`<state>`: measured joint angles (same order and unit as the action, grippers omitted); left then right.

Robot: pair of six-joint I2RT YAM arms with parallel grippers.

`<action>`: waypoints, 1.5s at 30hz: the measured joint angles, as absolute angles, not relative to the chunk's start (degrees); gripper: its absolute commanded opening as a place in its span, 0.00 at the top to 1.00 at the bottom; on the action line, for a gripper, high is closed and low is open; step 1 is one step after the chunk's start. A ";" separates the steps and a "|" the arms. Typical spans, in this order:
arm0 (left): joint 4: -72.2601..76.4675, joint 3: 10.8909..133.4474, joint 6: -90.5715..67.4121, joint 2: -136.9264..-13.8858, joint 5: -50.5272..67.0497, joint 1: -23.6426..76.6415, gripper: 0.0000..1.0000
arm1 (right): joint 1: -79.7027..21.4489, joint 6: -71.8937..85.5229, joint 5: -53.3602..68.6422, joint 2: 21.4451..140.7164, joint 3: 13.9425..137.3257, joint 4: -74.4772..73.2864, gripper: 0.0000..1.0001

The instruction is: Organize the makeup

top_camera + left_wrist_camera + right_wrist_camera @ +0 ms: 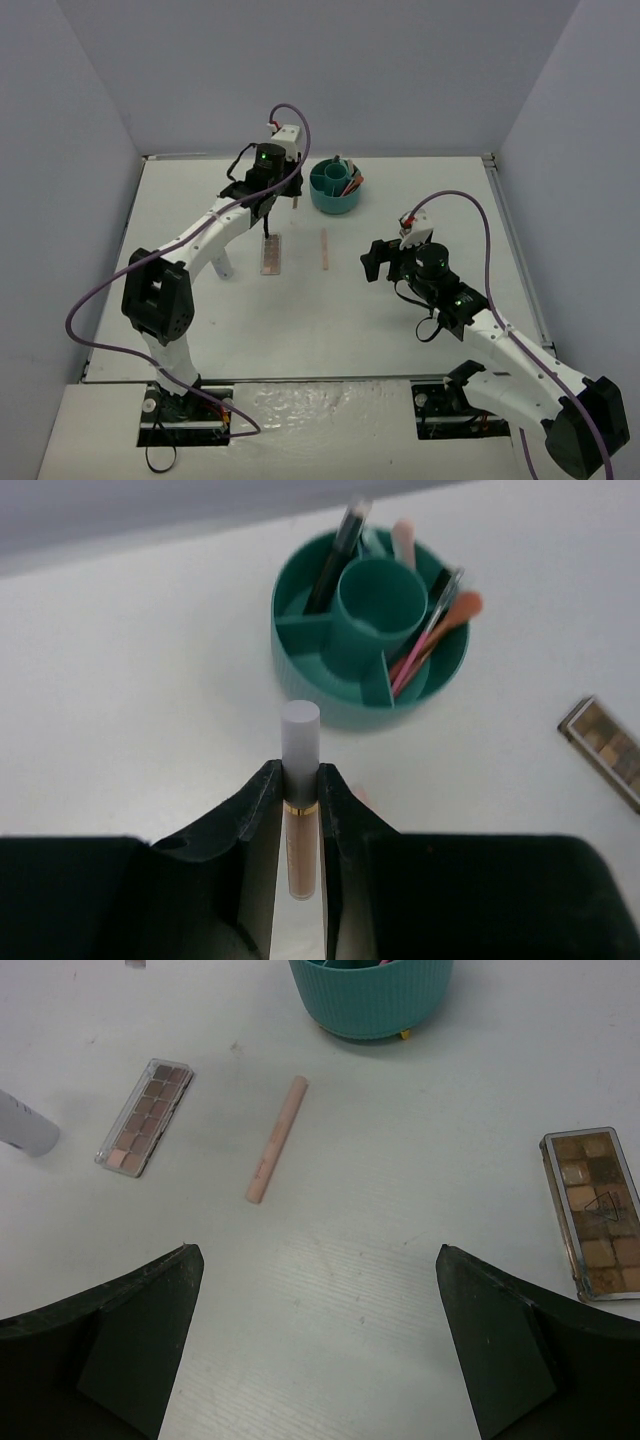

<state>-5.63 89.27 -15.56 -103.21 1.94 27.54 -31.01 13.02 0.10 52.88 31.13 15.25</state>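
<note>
Left gripper [300,785]: fingers clamped on a slim tube [300,730], grey cap leading, at 11 o'clock on the table. The grip sits low on the cap, probably so the capped end is free to slide into a slot.
White bottle [25,1125]: standing upright at 9 o'clock, untouched.
Small palette [145,1118]: flat on the table, just right of the bottle.
Pink stick [277,1140]: on its side near the centre, loose.
Teal cup [300,670]: at 12 o'clock, dead ahead of the tube, with brushes and sticks already in its outer compartments. It looks like the drop target.
Right gripper [320,1340]: fingers wide apart and holding nothing at 3 o'clock. It faces the stick, likely lined up for a pick.
Large palette [595,1212]: flat at the right gripper's 2 o'clock, waiting.
</note>
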 measured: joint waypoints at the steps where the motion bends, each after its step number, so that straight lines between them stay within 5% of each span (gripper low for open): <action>1: -2.28 89.27 -14.64 -103.46 2.94 27.10 1.00 | -30.92 13.02 0.12 52.89 30.98 15.41 0.00; 18: 26.68 101.02 -6.24 -124.57 18.44 24.35 1.00 | -28.48 13.04 0.73 55.50 30.68 16.09 0.00; 45: 35.09 110.80 -7.38 -137.25 23.69 21.37 1.00 | -27.40 13.23 3.03 57.95 30.61 16.49 0.00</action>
<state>35.09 110.80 -7.38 -137.25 23.69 21.37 -27.40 13.23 3.03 57.95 30.61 16.49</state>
